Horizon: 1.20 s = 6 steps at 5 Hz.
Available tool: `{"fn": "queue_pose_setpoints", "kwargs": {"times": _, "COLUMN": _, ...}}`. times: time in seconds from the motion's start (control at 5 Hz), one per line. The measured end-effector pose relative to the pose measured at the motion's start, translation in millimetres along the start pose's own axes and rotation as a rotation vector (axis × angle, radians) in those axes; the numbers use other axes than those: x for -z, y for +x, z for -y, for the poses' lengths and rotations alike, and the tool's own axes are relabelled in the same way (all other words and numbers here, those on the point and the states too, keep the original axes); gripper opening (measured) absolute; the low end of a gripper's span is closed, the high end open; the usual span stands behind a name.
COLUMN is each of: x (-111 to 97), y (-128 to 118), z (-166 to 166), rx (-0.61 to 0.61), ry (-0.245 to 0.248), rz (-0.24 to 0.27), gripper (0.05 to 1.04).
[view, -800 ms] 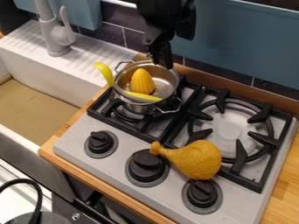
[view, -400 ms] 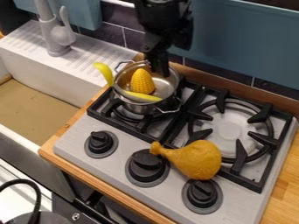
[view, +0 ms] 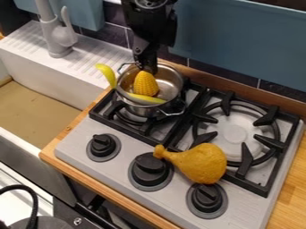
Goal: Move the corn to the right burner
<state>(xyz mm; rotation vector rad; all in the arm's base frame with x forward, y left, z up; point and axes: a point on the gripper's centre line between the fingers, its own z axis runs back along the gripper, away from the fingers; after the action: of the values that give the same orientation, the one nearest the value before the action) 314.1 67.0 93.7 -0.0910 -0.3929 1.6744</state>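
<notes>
My gripper (view: 147,69) hangs down over the back of the metal pot, its tips right at the top end of the corn; whether they touch it I cannot tell. The yellow corn (view: 145,84) stands tilted inside the pot (view: 172,85), which sits on the left burner. The right burner (view: 235,133) has a black grate around a pale round centre, with no pot on it.
A yellow-green banana-like piece (view: 106,74) leans over the pot's left rim, and a yellow piece (view: 146,99) lies along its front. A toy drumstick (view: 199,163) rests near the knobs. The sink (view: 36,105) is at left.
The gripper has moved down and to the left, from above the pot's back right to the top of the corn. The corn and pot have stayed put.
</notes>
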Motion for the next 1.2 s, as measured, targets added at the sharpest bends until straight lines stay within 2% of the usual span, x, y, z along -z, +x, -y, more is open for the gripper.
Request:
{"fn": "queue_pose_setpoints", "kwargs": {"times": 0.2, "x": 3.6, "y": 4.6, "z": -5.2, "rx": -0.012, "ry": 0.013, "rz": 0.02, "gripper": 0.999}}
{"fn": "queue_pose_setpoints", "kwargs": {"times": 0.6, "x": 3.2, "y": 8.4, "z": -20.6, "rx": -0.031, "ry": 0.109, "rz": 0.023, "gripper": 0.999}}
{"fn": "queue_pose_setpoints", "kwargs": {"times": 0.8, "x": 1.8, "y": 8.5, "z": -23.4, "rx": -0.044, "ry": 0.129, "rz": 0.05, "gripper": 0.999}}
{"fn": "queue_pose_setpoints", "kwargs": {"times": 1.0, "x": 4.7, "y": 9.6, "z": -21.7, "rx": -0.064, "ry": 0.119, "rz": 0.077, "gripper": 0.999}}
{"fn": "queue_pose_setpoints", "kwargs": {"times": 1.2, "x": 8.8, "y": 7.9, "z": -21.3, "rx": -0.07, "ry": 0.119, "rz": 0.082, "gripper": 0.999}}
